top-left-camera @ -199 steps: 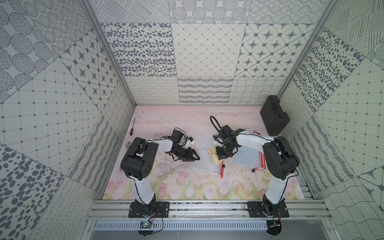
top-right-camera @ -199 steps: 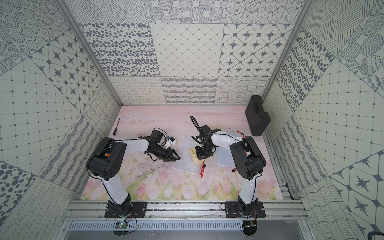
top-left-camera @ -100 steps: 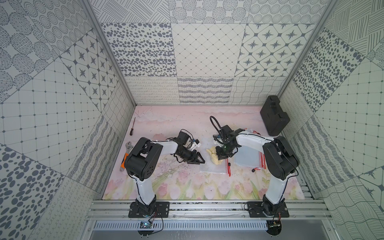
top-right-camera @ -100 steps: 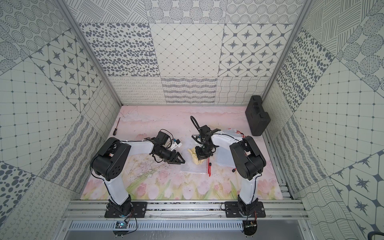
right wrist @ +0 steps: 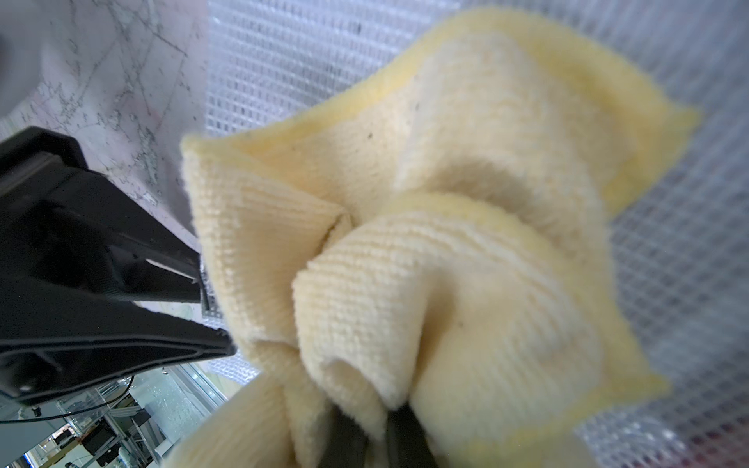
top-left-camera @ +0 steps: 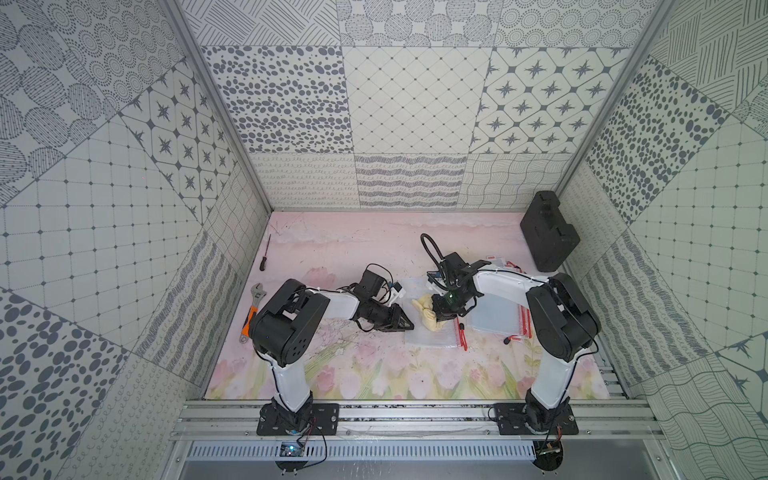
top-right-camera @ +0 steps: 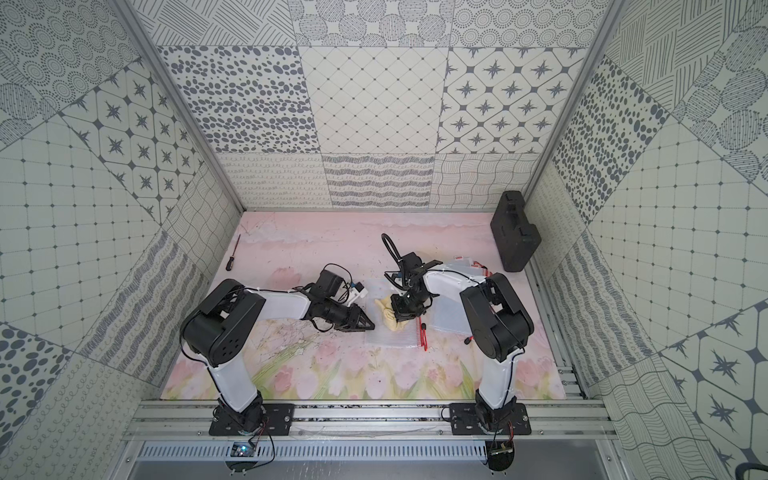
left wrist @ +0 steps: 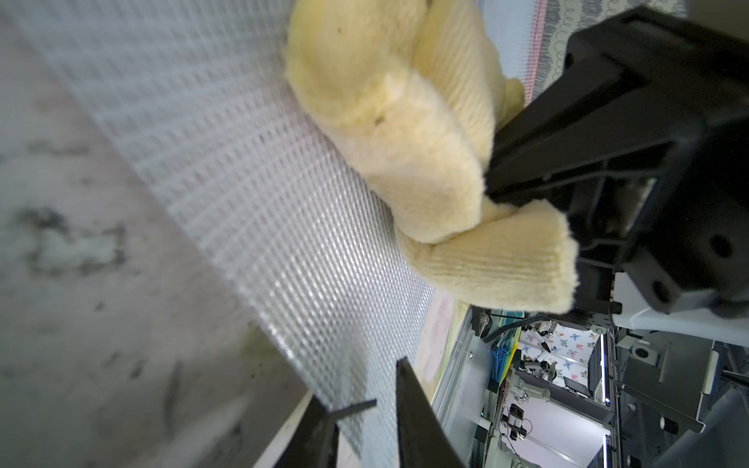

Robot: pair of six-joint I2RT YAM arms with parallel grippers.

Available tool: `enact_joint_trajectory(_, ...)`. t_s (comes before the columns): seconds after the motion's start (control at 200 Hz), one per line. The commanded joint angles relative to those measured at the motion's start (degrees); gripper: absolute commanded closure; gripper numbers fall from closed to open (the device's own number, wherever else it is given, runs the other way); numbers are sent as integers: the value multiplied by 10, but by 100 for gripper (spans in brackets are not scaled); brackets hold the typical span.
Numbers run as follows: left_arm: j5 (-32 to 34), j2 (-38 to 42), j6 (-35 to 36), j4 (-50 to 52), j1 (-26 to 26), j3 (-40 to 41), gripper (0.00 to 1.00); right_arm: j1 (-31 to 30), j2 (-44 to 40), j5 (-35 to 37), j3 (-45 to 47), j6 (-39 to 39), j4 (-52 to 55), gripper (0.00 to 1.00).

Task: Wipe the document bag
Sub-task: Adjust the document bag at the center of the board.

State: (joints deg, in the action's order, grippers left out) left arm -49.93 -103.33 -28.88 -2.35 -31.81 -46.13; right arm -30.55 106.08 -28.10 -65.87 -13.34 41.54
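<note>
The document bag [top-left-camera: 432,338] [top-right-camera: 395,334] is a clear mesh pouch with a red zip, lying flat on the floral mat. My left gripper [top-left-camera: 409,326] [top-right-camera: 371,326] lies low at the bag's left edge. In the left wrist view its jaws [left wrist: 385,385] stand narrow, with the bag's mesh edge [left wrist: 251,194] between them. My right gripper [top-left-camera: 441,316] [right wrist: 375,417] is shut on a bunched yellow cloth [top-left-camera: 426,313] [right wrist: 446,202] that rests on the bag. The left gripper [right wrist: 215,314] shows beside the cloth in the right wrist view.
More clear pouches with red zips [top-left-camera: 498,322] lie under the right arm. A black case [top-left-camera: 548,230] stands at the back right wall. A screwdriver [top-left-camera: 265,257] and an orange-handled wrench [top-left-camera: 251,311] lie along the left wall.
My left gripper has slid right to the bag's left edge and its jaws have narrowed onto it. The bag has shifted slightly right. The right gripper stays put with the cloth.
</note>
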Motion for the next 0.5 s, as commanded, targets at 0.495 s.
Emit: enact_joint_trajectory(0.495, 129, 26, -57, 30, -2, 6, 100, -12, -61, 27, 22, -66, -31, 100)
